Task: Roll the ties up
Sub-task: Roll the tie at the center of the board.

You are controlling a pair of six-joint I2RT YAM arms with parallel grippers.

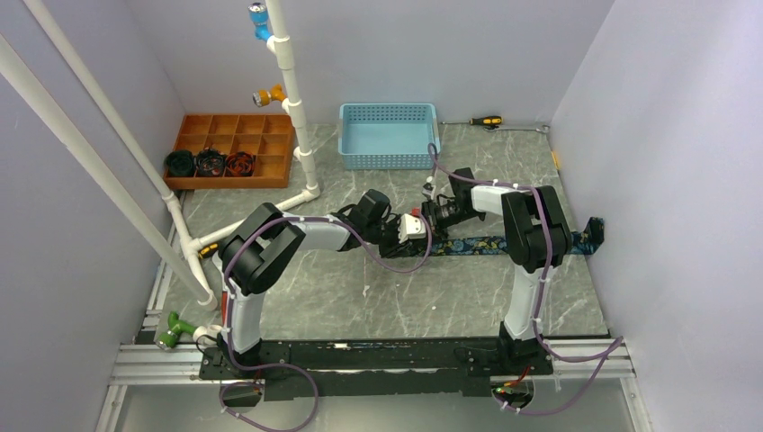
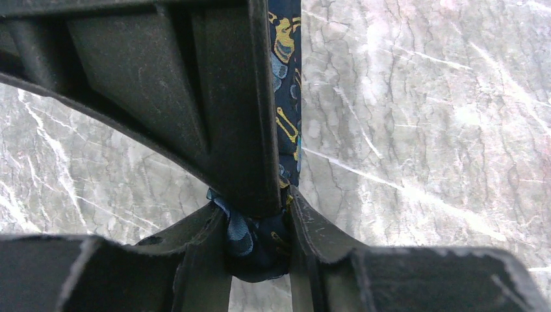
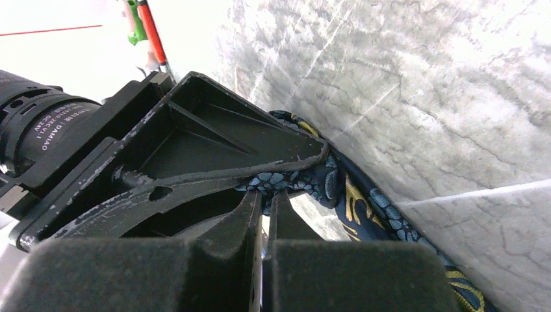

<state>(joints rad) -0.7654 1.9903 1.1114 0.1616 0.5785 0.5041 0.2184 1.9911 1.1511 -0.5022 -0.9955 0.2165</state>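
One of the ties (image 1: 486, 244), dark navy with a blue and gold pattern, lies stretched to the right across the marble table, its far end (image 1: 589, 236) by the right wall. Both grippers meet at its left end. My left gripper (image 1: 416, 232) (image 2: 256, 205) is shut on a bunched, partly rolled wad of the tie (image 2: 256, 240), with the rest of the fabric (image 2: 286, 97) running away from it. My right gripper (image 1: 430, 219) (image 3: 266, 194) is shut, its tips pinching a fold of the tie (image 3: 364, 198) right beside the left gripper's finger (image 3: 214, 146).
A blue basket (image 1: 387, 135) stands at the back centre. A wooden organizer (image 1: 236, 148) at the back left holds three dark rolls. White pipes (image 1: 297, 135) rise on the left. A screwdriver (image 1: 486, 121) lies by the back wall.
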